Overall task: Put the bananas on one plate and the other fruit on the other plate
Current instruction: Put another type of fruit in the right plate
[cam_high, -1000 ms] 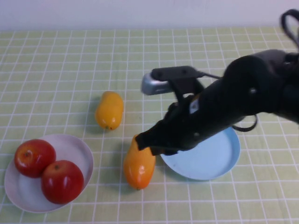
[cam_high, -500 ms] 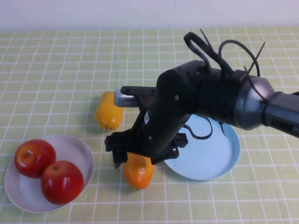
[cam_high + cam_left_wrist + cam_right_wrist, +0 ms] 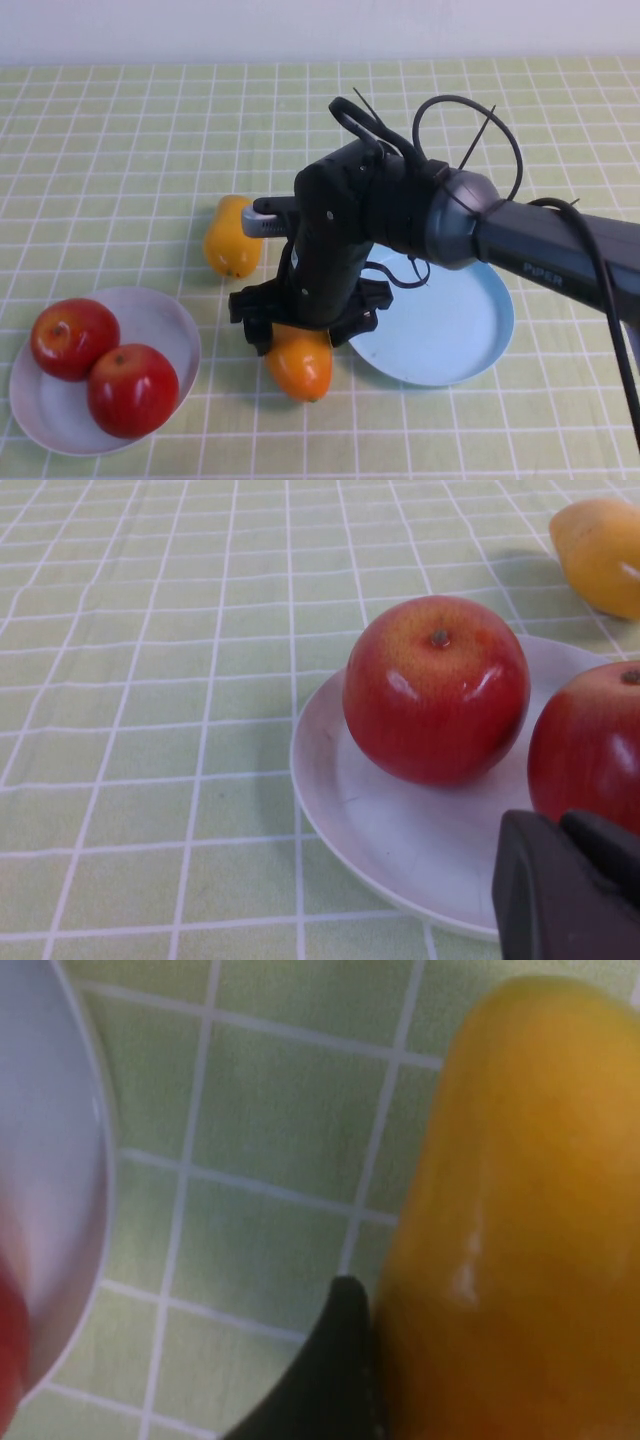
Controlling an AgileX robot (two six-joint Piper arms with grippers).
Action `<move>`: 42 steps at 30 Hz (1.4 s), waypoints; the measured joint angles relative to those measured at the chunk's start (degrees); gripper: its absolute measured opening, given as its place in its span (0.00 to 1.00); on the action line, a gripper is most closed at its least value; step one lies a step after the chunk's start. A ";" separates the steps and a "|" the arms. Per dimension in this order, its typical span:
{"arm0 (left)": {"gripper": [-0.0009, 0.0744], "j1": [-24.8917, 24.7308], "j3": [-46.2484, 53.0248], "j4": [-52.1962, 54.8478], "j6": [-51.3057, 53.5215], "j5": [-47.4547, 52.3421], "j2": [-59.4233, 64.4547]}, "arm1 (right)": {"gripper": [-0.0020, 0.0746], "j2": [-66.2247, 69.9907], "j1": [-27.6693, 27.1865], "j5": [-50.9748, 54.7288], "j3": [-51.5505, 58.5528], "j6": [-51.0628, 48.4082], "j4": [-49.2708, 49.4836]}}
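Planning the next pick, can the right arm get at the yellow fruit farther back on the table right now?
Probably not yet: the right gripper sits over the nearer yellow fruit, one finger against it. The farther fruit lies uncovered. The left gripper hovers by the white plate.

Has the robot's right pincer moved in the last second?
Yes. The right pincer swung leftward, away from the blue plate, and now straddles the nearer yellow fruit. The left pincer sits by the white plate.
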 joint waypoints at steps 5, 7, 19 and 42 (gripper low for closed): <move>0.02 0.00 0.00 0.00 0.00 0.00 0.00 | 0.81 2.16 -0.22 -0.34 -0.50 0.00 -0.58; 0.02 0.00 0.00 0.00 0.00 0.00 0.00 | 0.76 2.73 -0.26 -0.48 -0.63 0.00 -0.58; 0.02 0.00 0.00 0.00 0.00 0.00 0.00 | 0.75 -0.80 -0.26 -0.40 -0.65 -2.74 -2.06; 0.02 0.00 0.00 0.00 0.00 0.00 0.00 | 0.75 -10.69 -10.29 -2.67 14.18 -3.71 -7.80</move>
